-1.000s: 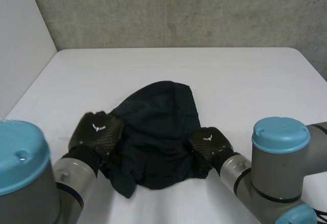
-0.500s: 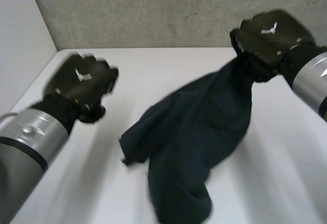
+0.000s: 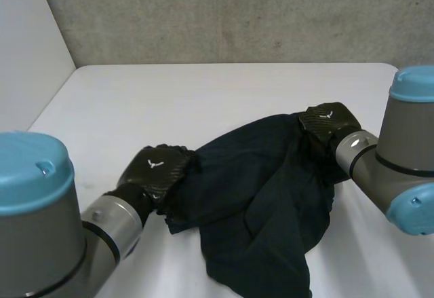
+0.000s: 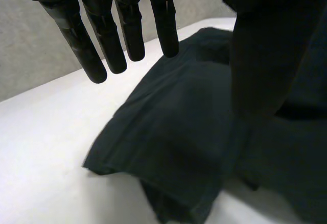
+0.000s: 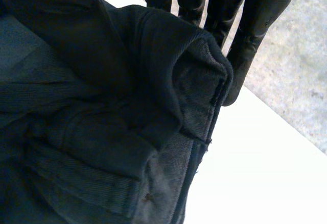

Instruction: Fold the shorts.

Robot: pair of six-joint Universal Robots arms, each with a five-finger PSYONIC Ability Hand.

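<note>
Lifted a moment ago, the dark shorts [image 3: 264,196] now lie rumpled on the white table [image 3: 203,94], the right hand [image 3: 325,123] still pinching their 2 o'clock edge and the left hand [image 3: 159,170], fingers [image 4: 102,45] straight and spread, back over their 9 o'clock edge: no fold made yet.

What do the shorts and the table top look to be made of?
The shorts: dark woven cloth, probably cotton twill, matte; the right wrist view shows fine diagonal ribbing, stitched seams and soft creases. The table: a smooth, hard white surface, perhaps laminate or painted board, even in tone with no visible grain.
</note>
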